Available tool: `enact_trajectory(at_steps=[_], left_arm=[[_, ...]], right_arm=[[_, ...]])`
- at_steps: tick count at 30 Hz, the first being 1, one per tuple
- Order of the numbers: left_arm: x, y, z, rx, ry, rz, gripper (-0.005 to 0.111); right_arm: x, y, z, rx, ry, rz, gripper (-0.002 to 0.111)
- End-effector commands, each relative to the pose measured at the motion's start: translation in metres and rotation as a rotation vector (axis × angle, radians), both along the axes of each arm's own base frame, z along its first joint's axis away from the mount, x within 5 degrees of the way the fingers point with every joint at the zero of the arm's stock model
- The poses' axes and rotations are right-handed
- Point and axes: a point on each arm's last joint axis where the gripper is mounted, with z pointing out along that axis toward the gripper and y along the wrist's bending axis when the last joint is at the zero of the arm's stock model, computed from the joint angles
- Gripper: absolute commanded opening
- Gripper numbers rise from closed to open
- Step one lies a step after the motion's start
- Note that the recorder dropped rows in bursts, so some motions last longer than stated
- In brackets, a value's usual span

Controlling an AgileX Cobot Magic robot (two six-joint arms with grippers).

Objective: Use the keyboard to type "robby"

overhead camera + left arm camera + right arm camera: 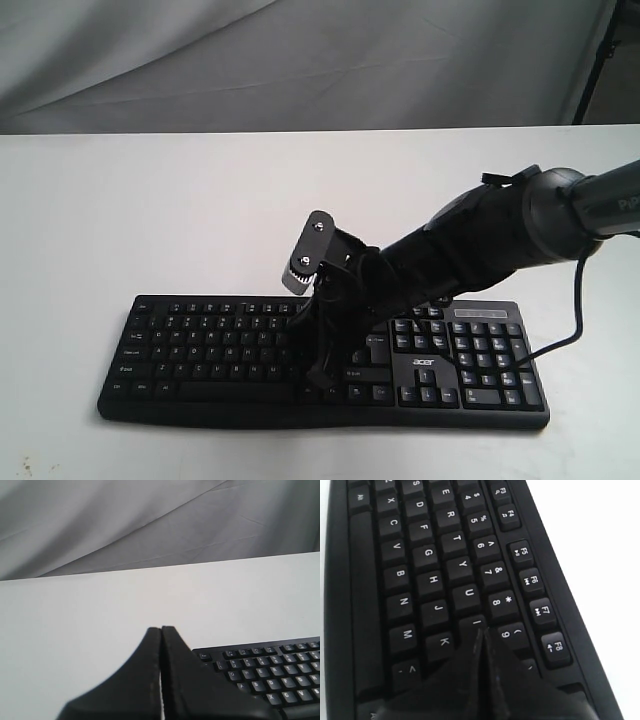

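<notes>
The black keyboard (200,350) with white legends and an acer logo (422,362) lies near the front of the white table (150,210). My right gripper (321,376) reaches across from the right and points down over the middle of the letter keys, fingers shut with nothing between them. In the right wrist view its tips (481,631) sit low at the edge of the I key (476,622), beside the 9 key, and the fingers hide the keys behind them. My left gripper (161,628) is shut and empty over bare table, off the Esc corner of the keyboard (270,670).
The right arm's thin black cable (575,310) loops down by the keyboard's right end. Grey cloth (300,60) hangs behind the table, and a black stand leg (598,60) shows at the back right. The left arm is outside the exterior view.
</notes>
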Motion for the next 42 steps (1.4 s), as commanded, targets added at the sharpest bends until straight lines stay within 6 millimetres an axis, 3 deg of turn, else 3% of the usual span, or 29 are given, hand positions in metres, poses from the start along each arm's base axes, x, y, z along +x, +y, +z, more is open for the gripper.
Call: enact_trajectory(at_steps=[1, 12, 22, 33, 42], left_arm=[[0.0, 0.0, -0.001, 0.001, -0.005, -0.006, 0.0], [0.0, 0.0, -0.001, 0.001, -0.005, -0.006, 0.0], [0.0, 0.0, -0.001, 0.001, -0.005, -0.006, 0.0], [0.0, 0.0, -0.001, 0.001, -0.005, -0.006, 0.0], [0.0, 0.0, -0.001, 0.001, -0.005, -0.006, 0.0]], right_arm=[[-0.002, 0.0, -0.002, -0.006, -0.001, 0.012, 0.0], [-0.003, 0.0, 0.0, 0.004, 0.001, 0.023, 0.0], [-0.008, 0.003, 0.04, 0.09, -0.051, 0.052, 0.0], [-0.045, 0.05, 0.036, 0.024, -0.137, 0.144, 0.0], [-0.044, 0.053, 0.034, 0.023, -0.142, 0.078, 0.0]])
